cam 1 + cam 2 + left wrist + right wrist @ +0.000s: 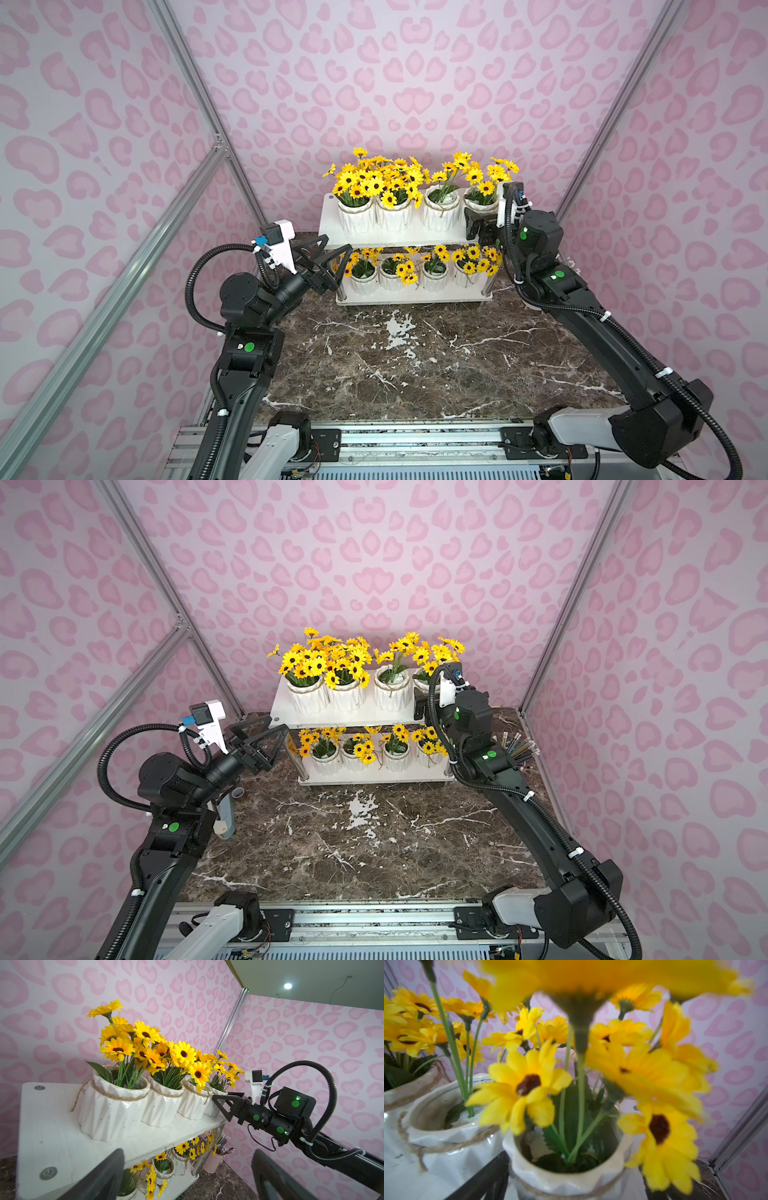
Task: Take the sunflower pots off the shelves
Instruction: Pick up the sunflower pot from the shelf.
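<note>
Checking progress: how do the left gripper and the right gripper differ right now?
The left gripper hovers at the shelves' end, clear of every pot; the right gripper has an upper-tier sunflower pot between its jaws. The left gripper sits near upper-board height, the right gripper about as high, at pot height. Both are open.
</note>
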`<action>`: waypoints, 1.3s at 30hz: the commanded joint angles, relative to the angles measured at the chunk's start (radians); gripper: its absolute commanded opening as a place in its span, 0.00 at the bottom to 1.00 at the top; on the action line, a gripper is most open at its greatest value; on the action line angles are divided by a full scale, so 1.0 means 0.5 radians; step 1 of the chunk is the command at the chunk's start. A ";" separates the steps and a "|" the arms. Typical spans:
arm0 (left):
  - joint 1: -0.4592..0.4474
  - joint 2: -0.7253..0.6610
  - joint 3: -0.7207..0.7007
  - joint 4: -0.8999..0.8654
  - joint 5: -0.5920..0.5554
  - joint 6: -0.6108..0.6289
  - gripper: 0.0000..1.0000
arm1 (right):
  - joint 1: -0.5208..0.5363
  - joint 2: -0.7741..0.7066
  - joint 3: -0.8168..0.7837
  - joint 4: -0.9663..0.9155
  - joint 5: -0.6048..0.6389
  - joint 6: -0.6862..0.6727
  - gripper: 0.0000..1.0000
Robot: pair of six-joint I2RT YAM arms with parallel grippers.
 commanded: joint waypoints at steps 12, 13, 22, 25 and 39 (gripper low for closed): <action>-0.001 -0.006 0.019 0.012 -0.030 0.007 0.98 | -0.056 -0.051 -0.023 0.099 -0.146 -0.001 0.99; 0.001 -0.006 0.022 0.011 -0.030 0.007 0.97 | -0.056 -0.045 -0.018 0.109 -0.166 0.002 0.99; 0.001 -0.006 0.053 -0.023 -0.030 0.020 0.97 | -0.057 0.077 0.136 0.068 -0.150 -0.021 0.99; 0.002 -0.007 0.062 -0.026 -0.027 0.022 0.98 | -0.057 0.096 0.145 0.090 -0.122 -0.034 0.99; 0.001 0.001 0.069 -0.038 -0.030 0.033 0.97 | -0.063 0.200 0.214 0.100 -0.072 -0.053 0.99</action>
